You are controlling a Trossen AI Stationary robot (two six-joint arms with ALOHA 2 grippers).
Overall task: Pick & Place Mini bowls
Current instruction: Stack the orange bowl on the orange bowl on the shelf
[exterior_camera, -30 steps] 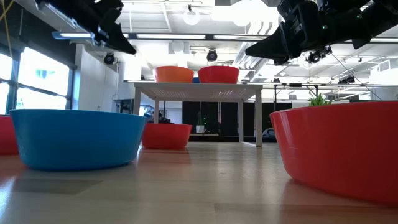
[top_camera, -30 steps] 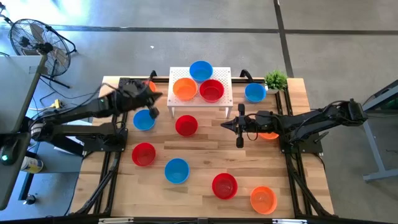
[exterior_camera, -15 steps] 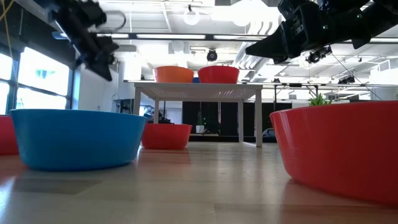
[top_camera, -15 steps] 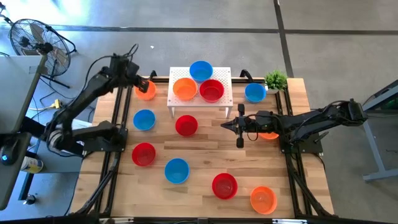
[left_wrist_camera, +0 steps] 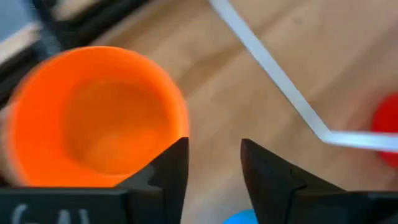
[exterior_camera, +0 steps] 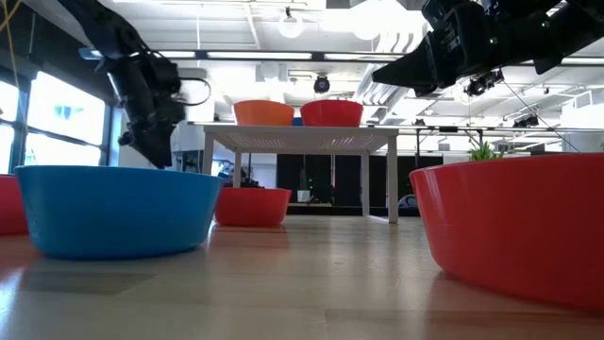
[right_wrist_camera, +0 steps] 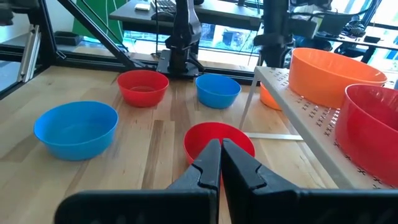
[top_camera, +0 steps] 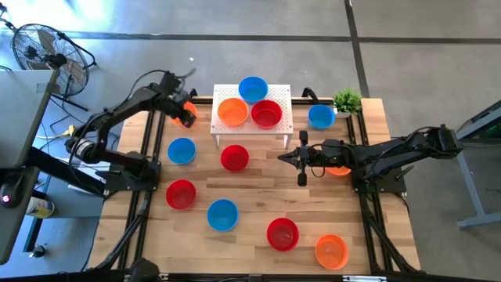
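The left gripper hangs in the upper left of the high view, just left of the white perforated stand, and its two dark fingers stand apart with a clear gap between them and nothing in it. In the left wrist view the orange bowl fills the left half of the frame with its rim right against the left finger, so the bowl lies to one side of the open jaws and not between them (whether rim and finger actually touch I cannot tell). From above, that orange bowl sits on the wooden table at the far-left corner, partly hidden under the gripper. A round bowl has no long axis, so what counts is only which wall the fingers straddle; my judgement is that the claw would need to shift toward the bowl to take its near rim. The left arm is plainly the nearer one. The right gripper waits mid-table, right of centre, fingers pressed together and holding nothing. Three bowls rest on the stand, and the rest lie scattered across the table.
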